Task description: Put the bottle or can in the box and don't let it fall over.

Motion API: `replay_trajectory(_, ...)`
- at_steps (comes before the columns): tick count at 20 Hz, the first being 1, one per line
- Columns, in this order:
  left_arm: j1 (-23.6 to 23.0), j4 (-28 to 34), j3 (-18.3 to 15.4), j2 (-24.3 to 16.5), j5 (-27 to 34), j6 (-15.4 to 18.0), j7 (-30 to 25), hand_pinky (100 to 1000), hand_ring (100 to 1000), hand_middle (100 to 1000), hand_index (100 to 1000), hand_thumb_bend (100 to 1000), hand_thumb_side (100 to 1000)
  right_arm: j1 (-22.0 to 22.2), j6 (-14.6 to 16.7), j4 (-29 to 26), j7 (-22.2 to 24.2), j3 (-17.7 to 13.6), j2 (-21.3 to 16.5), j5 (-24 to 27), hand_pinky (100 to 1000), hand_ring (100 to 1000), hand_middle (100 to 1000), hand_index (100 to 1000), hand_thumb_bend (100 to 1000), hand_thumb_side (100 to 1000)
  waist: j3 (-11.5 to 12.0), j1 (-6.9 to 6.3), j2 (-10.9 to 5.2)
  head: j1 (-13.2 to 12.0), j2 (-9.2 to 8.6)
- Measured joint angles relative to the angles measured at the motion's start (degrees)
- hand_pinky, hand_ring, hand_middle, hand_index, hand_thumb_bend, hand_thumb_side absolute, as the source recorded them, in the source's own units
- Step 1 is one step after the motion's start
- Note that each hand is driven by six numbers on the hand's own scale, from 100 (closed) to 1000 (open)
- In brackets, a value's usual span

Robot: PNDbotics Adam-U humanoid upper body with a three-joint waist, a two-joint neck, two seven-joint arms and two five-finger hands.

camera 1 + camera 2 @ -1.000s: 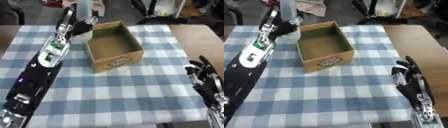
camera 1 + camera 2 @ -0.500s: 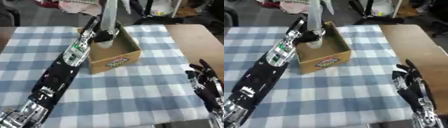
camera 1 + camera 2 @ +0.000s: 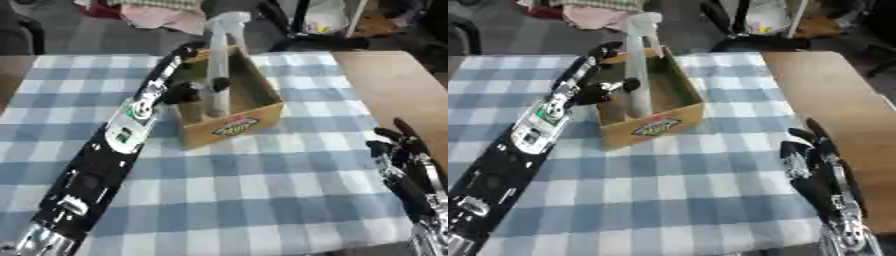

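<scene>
Bottle stands upright inside the box, released by left robot hand.

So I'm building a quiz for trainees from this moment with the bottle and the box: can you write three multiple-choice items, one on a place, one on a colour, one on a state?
1. Where is the tall white spray bottle?
A. flat on the cloth
B. standing in the open brown cardboard box
C. on the bare wooden tabletop

2. What colours is the checked tablecloth?
A. blue and white
B. red and white
C. plain green

3. How is the black right hand?
A. curled round the bottle
C. pressing on the box
B. open, idle at the lower right

Answers:
1 B: the bottle rises upright from inside the box, with the left hand open beside its lower part.
2 A: the checks are blue and white.
3 B: its fingers are straight and hold nothing.
</scene>
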State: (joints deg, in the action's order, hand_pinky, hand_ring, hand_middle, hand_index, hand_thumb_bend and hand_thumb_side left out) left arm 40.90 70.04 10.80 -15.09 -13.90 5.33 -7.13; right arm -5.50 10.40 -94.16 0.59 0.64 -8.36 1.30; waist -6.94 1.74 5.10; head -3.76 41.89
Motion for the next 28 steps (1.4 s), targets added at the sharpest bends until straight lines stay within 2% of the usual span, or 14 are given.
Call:
replay_trajectory(3, -8.5, 11.4, -1.7, -3.9, 3.9, -1.9, 0.6, 904, 962, 935, 944, 705, 624, 0.0, 0.0, 0.0, -0.3, -0.4, 0.0, 0.0, 959, 759, 808, 1000, 204, 381, 1.2, -0.29, 0.0, 0.8, -0.21)
replay_trajectory(6, -18.0, 21.3, -5.3, -5.9, 7.7, -3.5, 3.5, 901, 959, 933, 937, 675, 620, 0.0, 0.1, 0.0, -0.6, -0.7, -0.3, 0.0, 958, 759, 808, 1000, 203, 381, 2.4, -0.61, 0.02, 1.6, -0.23)
replay_trajectory(9, -26.1, 26.5, -9.5, -5.7, 9.9, -4.4, 7.2, 899, 954, 930, 937, 647, 610, -0.1, 0.1, 0.0, -0.7, -0.8, -0.5, -0.1, 954, 759, 808, 1000, 202, 380, 3.4, -0.9, 0.02, 1.8, -0.23)
replay_trajectory(10, -28.0, 27.1, -10.6, -4.9, 10.2, -4.6, 8.3, 900, 955, 934, 941, 647, 610, -0.1, 0.1, 0.0, -0.7, -0.8, -0.5, -0.1, 955, 759, 808, 1000, 232, 354, 3.8, -0.92, 0.02, 1.9, -0.23)
replay_trajectory(11, -29.5, 27.3, -11.5, -3.9, 10.4, -4.9, 9.3, 901, 956, 933, 938, 645, 610, -0.1, 0.1, 0.0, -0.7, -0.8, -0.5, -0.1, 955, 759, 809, 1000, 203, 378, 4.0, -0.93, 0.02, 1.8, -0.23)
replay_trajectory(14, -32.2, 27.2, -13.5, -0.8, 9.6, -4.8, 10.9, 902, 957, 936, 941, 638, 607, -0.1, 0.1, 0.0, -0.6, -0.8, -0.5, -0.1, 955, 759, 809, 1000, 204, 377, 4.2, -0.88, 0.02, 1.8, -0.22)
replay_trajectory(17, -33.0, 26.6, -14.3, 1.0, 8.5, -4.4, 10.9, 902, 957, 937, 942, 625, 599, -0.1, 0.0, 0.0, -0.5, -0.8, -0.5, -0.1, 955, 759, 809, 1000, 203, 375, 4.5, -0.69, 0.01, 1.8, -0.2)
replay_trajectory(28, -33.1, 25.7, -14.5, 2.6, 7.3, -3.1, 8.9, 902, 956, 933, 941, 614, 592, -0.3, 0.0, 0.0, -0.4, -0.8, -0.5, -0.1, 956, 759, 807, 1000, 204, 370, 4.2, -0.36, 0.22, 1.9, -0.1)
